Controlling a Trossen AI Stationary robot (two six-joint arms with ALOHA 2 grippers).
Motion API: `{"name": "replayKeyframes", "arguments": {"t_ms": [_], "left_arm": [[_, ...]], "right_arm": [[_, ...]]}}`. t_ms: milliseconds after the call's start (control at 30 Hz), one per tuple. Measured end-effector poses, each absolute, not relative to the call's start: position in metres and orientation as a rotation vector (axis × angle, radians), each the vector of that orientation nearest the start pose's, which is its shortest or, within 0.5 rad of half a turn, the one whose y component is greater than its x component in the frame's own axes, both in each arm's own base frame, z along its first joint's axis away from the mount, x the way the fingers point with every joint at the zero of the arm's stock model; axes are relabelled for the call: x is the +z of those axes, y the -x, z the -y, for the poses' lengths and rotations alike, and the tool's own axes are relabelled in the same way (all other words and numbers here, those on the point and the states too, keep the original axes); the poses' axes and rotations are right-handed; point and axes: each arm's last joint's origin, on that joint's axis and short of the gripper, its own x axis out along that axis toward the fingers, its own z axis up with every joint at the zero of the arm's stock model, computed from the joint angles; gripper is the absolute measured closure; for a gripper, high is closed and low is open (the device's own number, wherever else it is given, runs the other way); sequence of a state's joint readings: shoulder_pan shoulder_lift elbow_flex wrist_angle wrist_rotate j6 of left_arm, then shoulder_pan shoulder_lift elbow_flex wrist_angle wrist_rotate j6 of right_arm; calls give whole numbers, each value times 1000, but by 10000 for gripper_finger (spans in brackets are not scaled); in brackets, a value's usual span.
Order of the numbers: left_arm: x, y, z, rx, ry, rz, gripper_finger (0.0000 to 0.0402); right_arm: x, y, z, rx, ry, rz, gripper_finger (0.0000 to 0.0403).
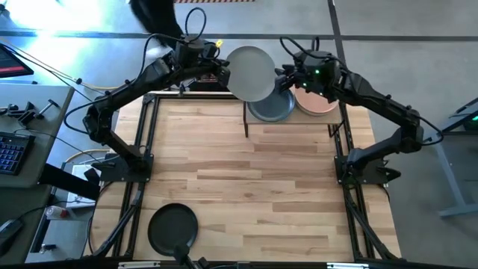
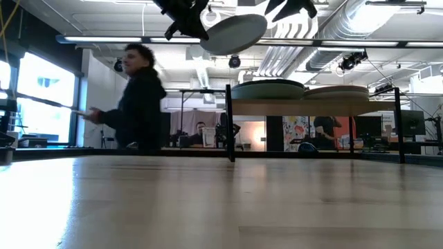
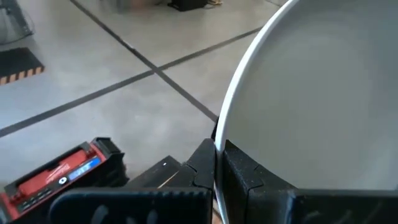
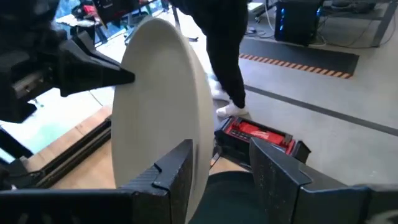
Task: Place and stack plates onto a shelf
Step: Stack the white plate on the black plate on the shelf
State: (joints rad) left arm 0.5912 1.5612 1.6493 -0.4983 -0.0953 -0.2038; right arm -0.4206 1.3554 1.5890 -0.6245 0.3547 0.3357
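An off-white plate [image 1: 250, 73] hangs in the air above the far edge of the table, with my left gripper [image 1: 222, 69] shut on it. In the low view the plate [image 2: 234, 31] sits tilted, higher than the shelf [image 2: 311, 107]. On the shelf rest a grey-green stack of plates [image 1: 270, 108] and a peach stack [image 1: 317, 101]. My right gripper [image 4: 217, 177] is open at the plate's right side, with the rim just between its fingers. A black plate [image 1: 173, 224] lies on the table at the near left. My left gripper pinches the off-white plate's rim [image 3: 219, 146] on its left side, one finger on each face. The fingers come from the table's left, slanting a little down. The plate is lifted clear, tilted, above the shelf's left half. My right gripper has one finger [image 4: 177, 168] close against the plate's rim; I cannot tell whether it touches.
A red-and-black box [image 4: 255, 134] lies on the floor beyond the table's far edge. A person in dark clothes [image 2: 138, 97] moves behind the table. Thin black posts [image 1: 246, 119] edge the shelf. The wooden tabletop [image 1: 246, 194] stretches toward the near edge.
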Motion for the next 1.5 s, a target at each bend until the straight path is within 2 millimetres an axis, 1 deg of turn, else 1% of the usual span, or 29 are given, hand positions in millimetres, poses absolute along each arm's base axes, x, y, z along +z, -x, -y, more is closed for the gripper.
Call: {"name": "replayKeyframes", "arguments": {"t_ms": [267,400,567,767,800,933,1067,1333,1433,1500], "left_arm": [[411,-285,-194,699,254,-348,401],[411,-285,-194,695,231,-356,401],[410,-285,-194,694,226,-364,401],[410,-285,-194,692,212,-371,401],[410,-285,-194,692,207,-372,401],[410,-285,-194,683,182,-383,400],[410,-285,-193,674,169,-389,380],[410,-286,-192,624,172,-386,313],[411,-285,-191,626,213,-368,294],[417,-281,-188,620,228,-345,288]], "right_arm": [[425,-266,128,-794,-367,-322,261],[421,-270,129,-800,-388,-330,267],[421,-270,129,-804,-409,-318,306],[421,-270,129,-810,-470,-301,384],[420,-270,129,-814,-479,-300,392],[419,-270,129,-827,-545,-287,390],[417,-269,129,-833,-570,-295,399],[415,-267,127,-844,-593,-317,401],[416,-262,125,-848,-593,-339,402],[420,-255,124,-848,-595,-334,402]]}}
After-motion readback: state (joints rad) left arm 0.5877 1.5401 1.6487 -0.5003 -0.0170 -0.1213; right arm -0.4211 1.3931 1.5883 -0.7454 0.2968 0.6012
